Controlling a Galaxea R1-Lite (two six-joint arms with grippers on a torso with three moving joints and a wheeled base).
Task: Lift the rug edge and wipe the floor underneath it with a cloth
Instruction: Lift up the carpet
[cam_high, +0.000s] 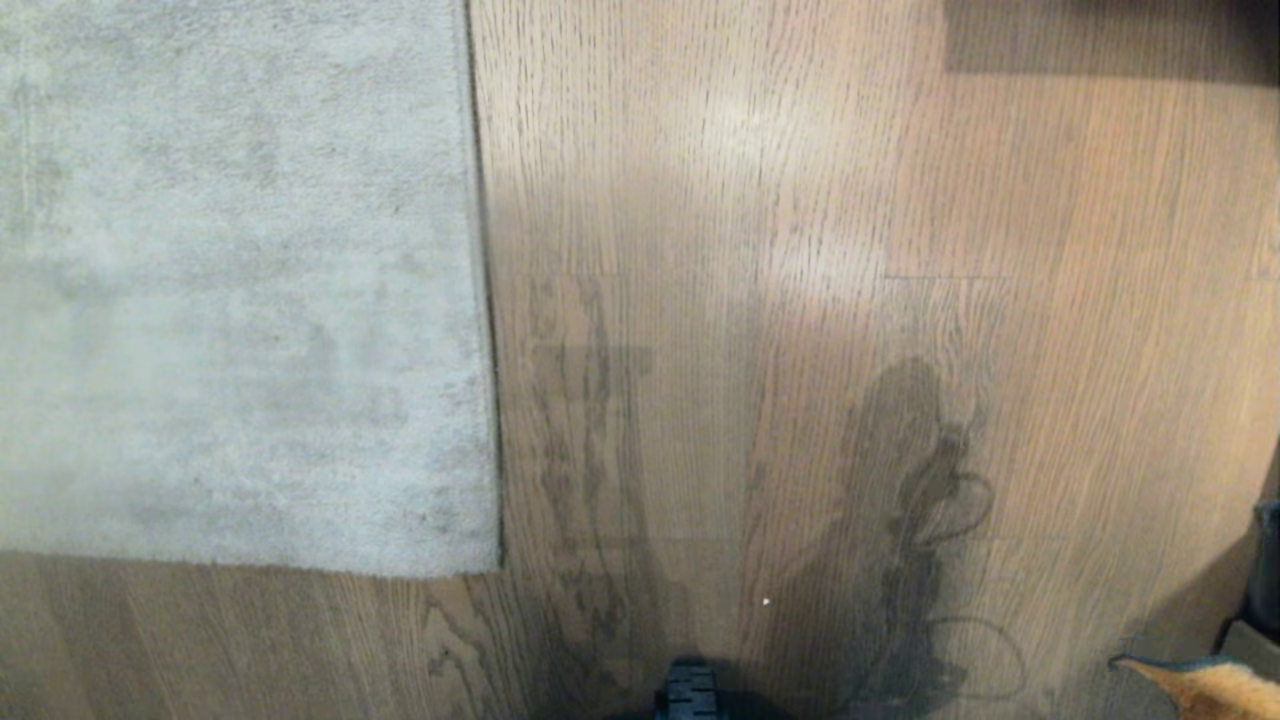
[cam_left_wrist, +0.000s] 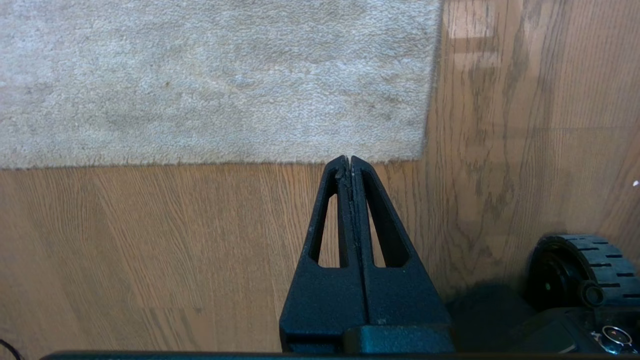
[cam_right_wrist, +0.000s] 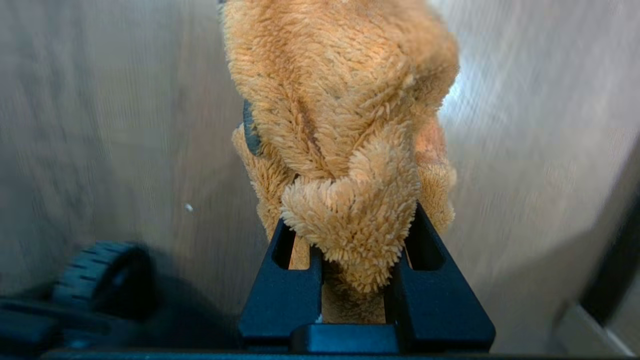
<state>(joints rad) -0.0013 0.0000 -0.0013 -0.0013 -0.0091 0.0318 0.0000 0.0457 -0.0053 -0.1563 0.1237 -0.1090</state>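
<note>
Pale grey rug (cam_high: 240, 290) lying flat on the floor (cam_high: 800, 250), brown wood-grain planks, glossy with light patches. Rug corner (cam_high: 490, 565) toward the robot base, rug edge (cam_high: 483, 300) running straight away from it, flat down, no backing showing. Dark streaky grain and arm shadows on planks just beside that edge.

Left gripper (cam_left_wrist: 348, 159) hanging over bare floor just short of the near rug border (cam_left_wrist: 200, 162), close to the rug corner, jaws pressed together, holding nothing. Black ribbed wheel (cam_left_wrist: 580, 270) of the base off to one side.

Right gripper (cam_right_wrist: 350, 240) above bare floor, jaws pinching the cloth (cam_right_wrist: 340, 110), orange-yellow fuzzy rag bunched between them and spilling out past the tips, clear of the rug. Floor behind it blurred. In head view only a tip of cloth (cam_high: 1205, 685) at the bottom right corner, well apart from the rug. Small white speck (cam_high: 765, 601) on the floor near the base
</note>
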